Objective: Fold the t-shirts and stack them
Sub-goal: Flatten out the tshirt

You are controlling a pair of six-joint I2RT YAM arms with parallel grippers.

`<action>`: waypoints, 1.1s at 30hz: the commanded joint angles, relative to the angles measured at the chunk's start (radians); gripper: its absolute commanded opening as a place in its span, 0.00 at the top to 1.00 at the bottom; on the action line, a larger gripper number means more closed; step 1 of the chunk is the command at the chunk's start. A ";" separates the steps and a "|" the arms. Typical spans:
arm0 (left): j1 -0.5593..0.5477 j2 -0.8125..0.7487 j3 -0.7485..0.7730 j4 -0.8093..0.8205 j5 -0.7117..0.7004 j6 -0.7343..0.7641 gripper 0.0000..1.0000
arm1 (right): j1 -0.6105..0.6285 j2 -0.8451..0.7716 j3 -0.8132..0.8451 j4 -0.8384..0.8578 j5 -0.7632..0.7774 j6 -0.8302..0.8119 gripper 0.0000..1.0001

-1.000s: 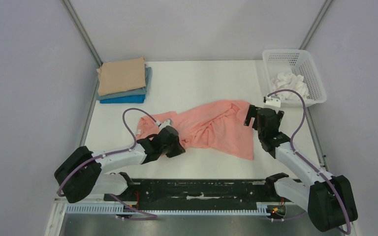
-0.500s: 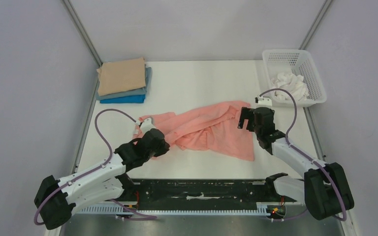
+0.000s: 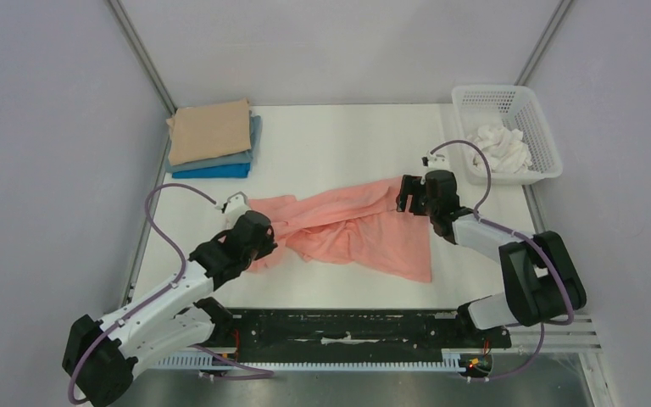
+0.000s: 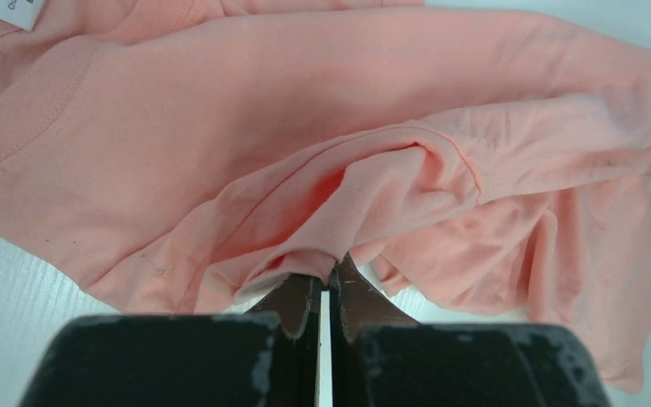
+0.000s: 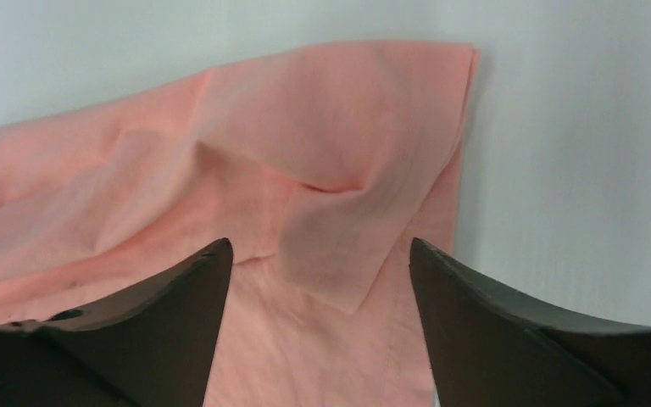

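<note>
Between the nearly closed fingers of the left gripper [image 4: 329,273], a fold of the salmon-pink shirt [image 3: 347,225] is pinched. The right gripper [image 5: 320,254] hovers over the shirt's far right corner, its fingers spread wide and holding nothing. The shirt lies crumpled mid-table [image 3: 339,144]. At the far left corner sit 3 folded shirts [image 3: 214,140], tan on top. A white basket [image 3: 509,97] stands at the far right.
</note>
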 commanded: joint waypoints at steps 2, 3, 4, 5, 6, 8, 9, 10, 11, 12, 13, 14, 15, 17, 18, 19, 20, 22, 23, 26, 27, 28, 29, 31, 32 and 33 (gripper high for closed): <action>0.022 0.016 0.036 0.025 -0.016 0.051 0.98 | 0.000 0.116 0.111 0.052 0.067 0.010 0.31; 0.025 0.018 0.035 0.027 -0.015 0.053 0.98 | 0.000 0.137 0.125 0.055 0.068 0.009 0.35; 0.027 0.019 0.035 0.030 -0.012 0.055 0.98 | 0.000 0.153 0.140 0.061 0.072 0.007 0.38; 0.030 0.022 0.035 0.031 -0.011 0.058 0.98 | 0.000 0.171 0.150 0.061 0.075 0.010 0.41; 0.031 0.027 0.035 0.031 -0.013 0.060 0.98 | -0.001 0.185 0.164 0.061 0.078 0.012 0.45; 0.040 0.031 0.035 0.031 -0.014 0.062 0.98 | 0.000 0.206 0.181 0.053 0.090 0.023 0.48; 0.045 0.031 0.036 0.032 -0.014 0.062 0.98 | 0.000 0.221 0.195 0.040 0.102 0.027 0.50; 0.049 0.033 0.035 0.035 -0.013 0.065 0.98 | 0.000 0.233 0.208 0.024 0.109 0.031 0.53; 0.051 0.033 0.036 0.036 -0.012 0.068 0.98 | 0.000 0.245 0.212 0.020 0.106 0.032 0.55; 0.053 0.033 0.036 0.034 -0.013 0.070 0.98 | 0.000 0.250 0.214 0.019 0.103 0.036 0.58; 0.057 0.032 0.038 0.032 -0.014 0.071 0.98 | 0.000 0.256 0.216 0.017 0.102 0.040 0.60; 0.058 0.030 0.038 0.028 -0.017 0.072 0.98 | 0.000 0.262 0.220 0.013 0.105 0.040 0.62; 0.060 0.027 0.037 0.025 -0.021 0.072 0.98 | 0.000 0.266 0.226 0.004 0.103 0.039 0.65; 0.064 0.020 0.037 0.021 -0.027 0.073 0.98 | 0.000 0.273 0.234 -0.015 0.101 0.040 0.71; 0.064 0.016 0.035 0.018 -0.030 0.074 0.98 | 0.000 0.274 0.237 -0.020 0.098 0.037 0.75; 0.067 0.013 0.035 0.016 -0.034 0.074 0.98 | 0.000 0.275 0.238 -0.027 0.092 0.033 0.81; 0.068 0.010 0.034 0.014 -0.036 0.074 0.98 | 0.000 0.273 0.237 -0.032 0.088 0.029 0.86; 0.071 0.004 0.035 0.011 -0.037 0.075 0.98 | 0.000 0.253 0.225 -0.026 0.082 0.020 0.99; 0.071 0.000 0.039 0.010 -0.037 0.076 0.98 | 0.000 0.236 0.220 -0.022 0.081 0.014 1.00; 0.074 -0.011 0.069 -0.010 -0.045 0.083 0.98 | -0.001 0.145 0.201 -0.018 0.072 -0.006 1.00; 0.074 -0.019 0.090 -0.019 -0.053 0.084 0.98 | 0.000 0.106 0.191 -0.019 0.068 -0.015 1.00; 0.075 -0.032 0.113 -0.026 -0.056 0.087 0.98 | 0.000 0.052 0.181 -0.019 0.068 -0.019 1.00; 0.075 -0.047 0.133 -0.027 -0.062 0.095 0.98 | 0.000 0.008 0.167 -0.022 0.069 -0.024 1.00; 0.075 -0.086 0.191 -0.031 -0.071 0.119 0.98 | 0.000 -0.118 0.152 -0.044 0.067 -0.038 1.00; 0.075 -0.112 0.229 -0.036 -0.075 0.135 0.98 | 0.001 -0.171 0.147 -0.053 0.066 -0.044 1.00; 0.076 -0.133 0.270 -0.040 -0.076 0.158 0.98 | -0.001 -0.236 0.146 -0.062 0.057 -0.051 1.00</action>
